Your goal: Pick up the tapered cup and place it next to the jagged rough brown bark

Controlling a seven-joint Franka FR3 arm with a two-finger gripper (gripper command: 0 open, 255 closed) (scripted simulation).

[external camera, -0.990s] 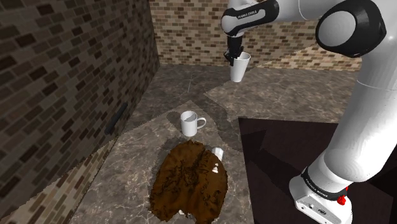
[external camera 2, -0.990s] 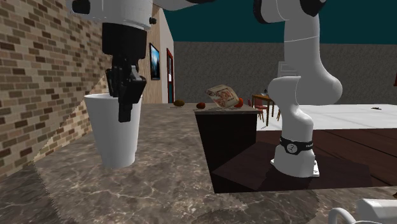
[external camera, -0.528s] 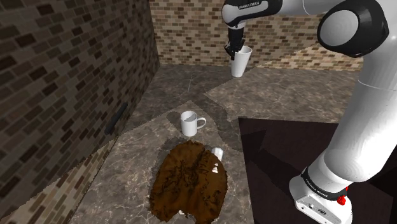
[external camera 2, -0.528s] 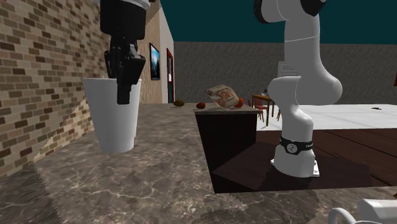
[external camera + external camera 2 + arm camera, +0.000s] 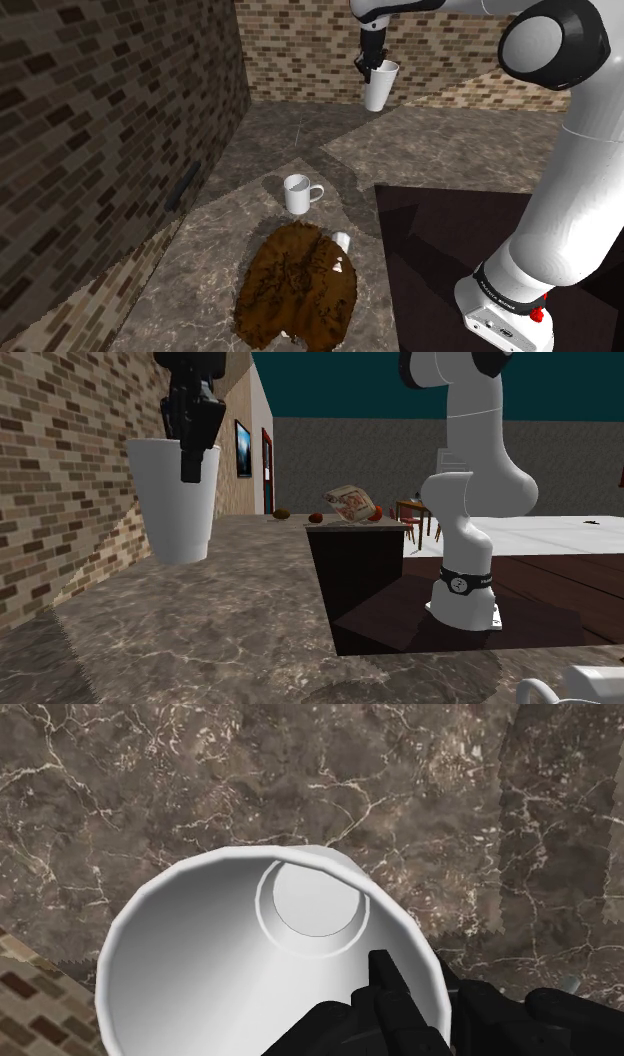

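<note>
The gripper is clamped on the rim of the white tapered cup, one black finger inside the wall and one outside. The cup hangs upright, clear of the dark marbled surface. In the shoulder view the cup is at about one o'clock from the white mug, well apart from it, while the rough brown bark lies at the mug's six o'clock, just beside it.

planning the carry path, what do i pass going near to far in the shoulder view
brown bark -> white mug -> white tapered cup, held above the counter by the gripper
</note>
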